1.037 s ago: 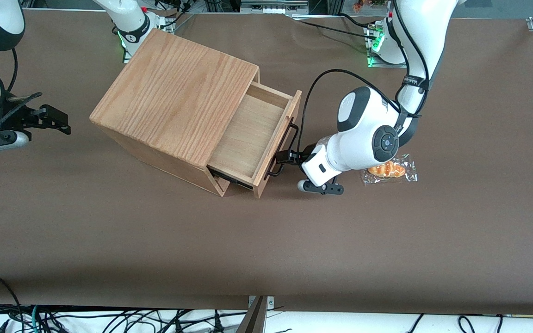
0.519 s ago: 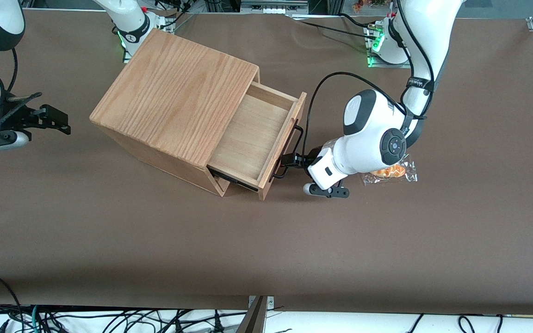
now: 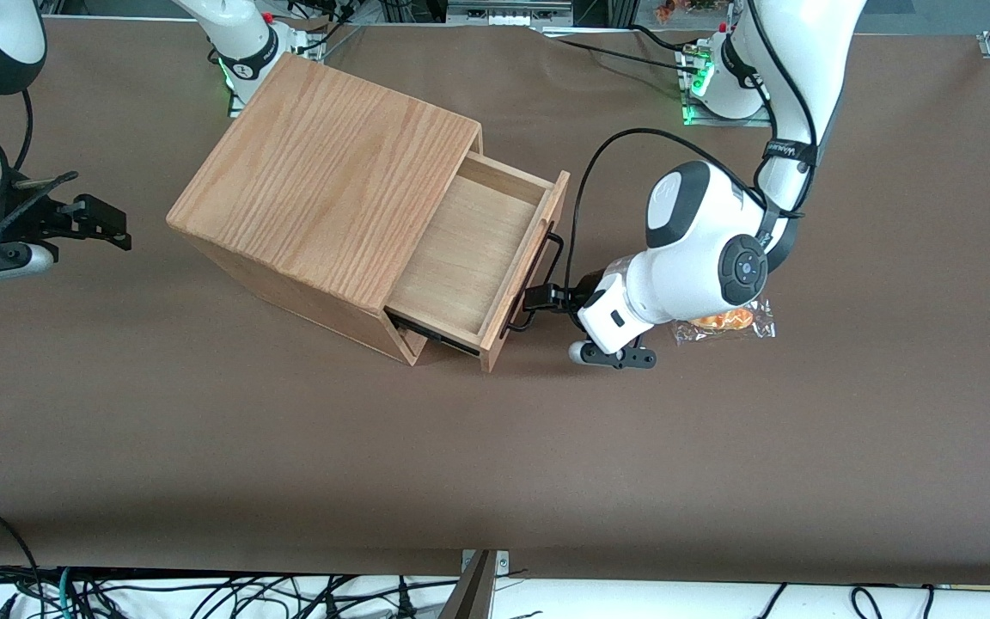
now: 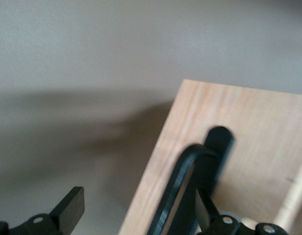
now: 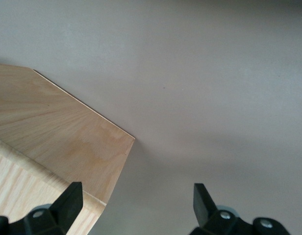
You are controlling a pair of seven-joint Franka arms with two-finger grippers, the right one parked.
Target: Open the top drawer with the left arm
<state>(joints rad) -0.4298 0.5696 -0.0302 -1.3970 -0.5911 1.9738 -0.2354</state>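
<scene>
The top drawer (image 3: 469, 249) stands pulled partway out of the oak box (image 3: 323, 172), its pale wood floor showing. Its thin black bar handle (image 3: 538, 262) runs along the drawer front. The white left arm (image 3: 701, 249) reaches in low from the working arm's end, and its gripper (image 3: 540, 298) is at the end of the handle nearer the front camera. In the left wrist view the gripper (image 4: 137, 201) is open, fingers (image 4: 70, 208) wide apart. The handle (image 4: 183, 186) passes between them close to one finger, with the drawer front (image 4: 249, 127) just past it.
A wrapped orange pastry (image 3: 723, 322) lies on the brown table (image 3: 495, 464) right beside the left arm's wrist, partly covered by it. The box sits at an angle, its drawer opening toward the working arm's end.
The drawer slid a little further out over the first half second and has stayed put since. The left arm's wrist shifted slightly away from the box.
</scene>
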